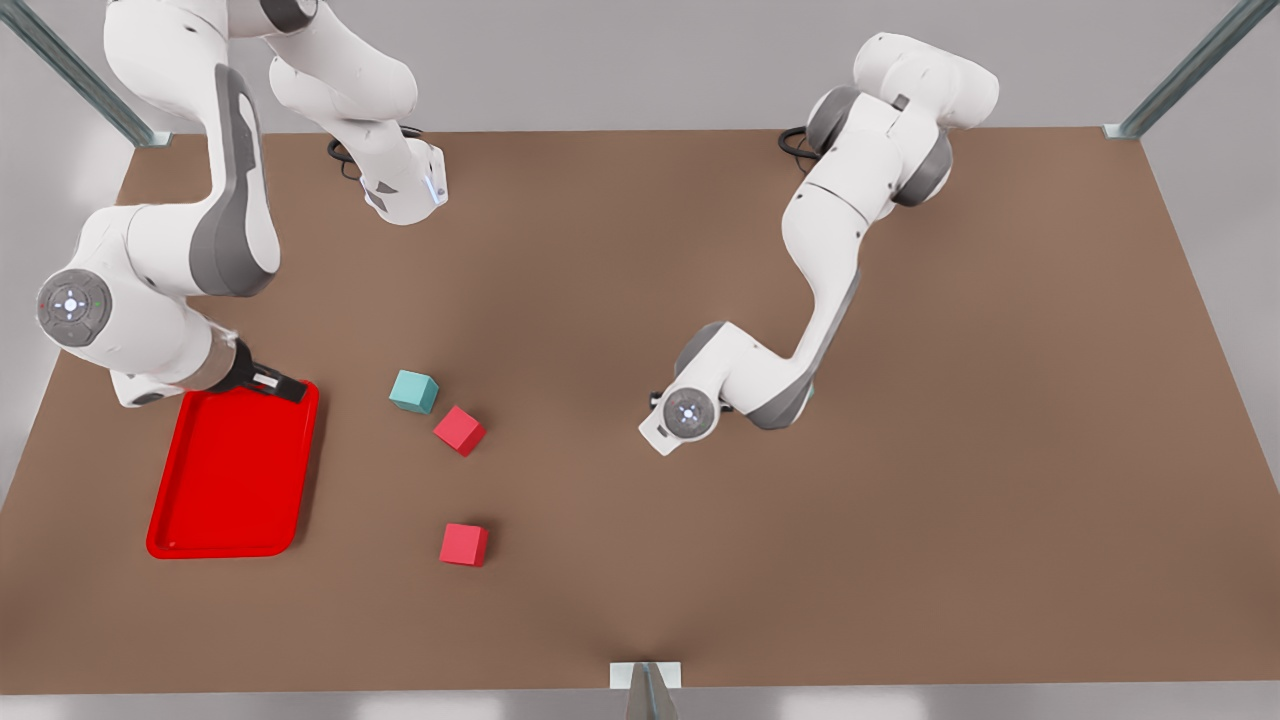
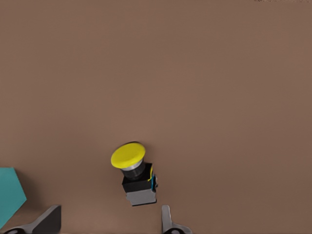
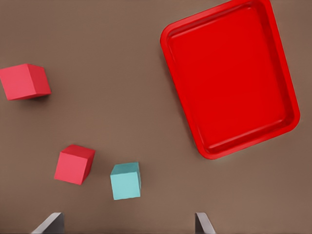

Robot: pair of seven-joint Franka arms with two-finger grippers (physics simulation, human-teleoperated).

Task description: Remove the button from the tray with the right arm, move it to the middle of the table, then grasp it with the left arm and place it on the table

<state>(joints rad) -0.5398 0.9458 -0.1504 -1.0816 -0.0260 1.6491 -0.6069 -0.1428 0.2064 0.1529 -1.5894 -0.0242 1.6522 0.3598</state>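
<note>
Your left gripper, fingers spread, hovers over the button lying on the table near a teal cube. Your right gripper, fingers spread, hangs above the table beside the tray.

tray at the front view's left — three cubes on the table just beside it

Both arms, the left arm and the right arm, have glossy white rounded shells with grey joint covers. Round grey end caps carry small light markings. Black cables loop at the bases, and the grippers are black.
</note>
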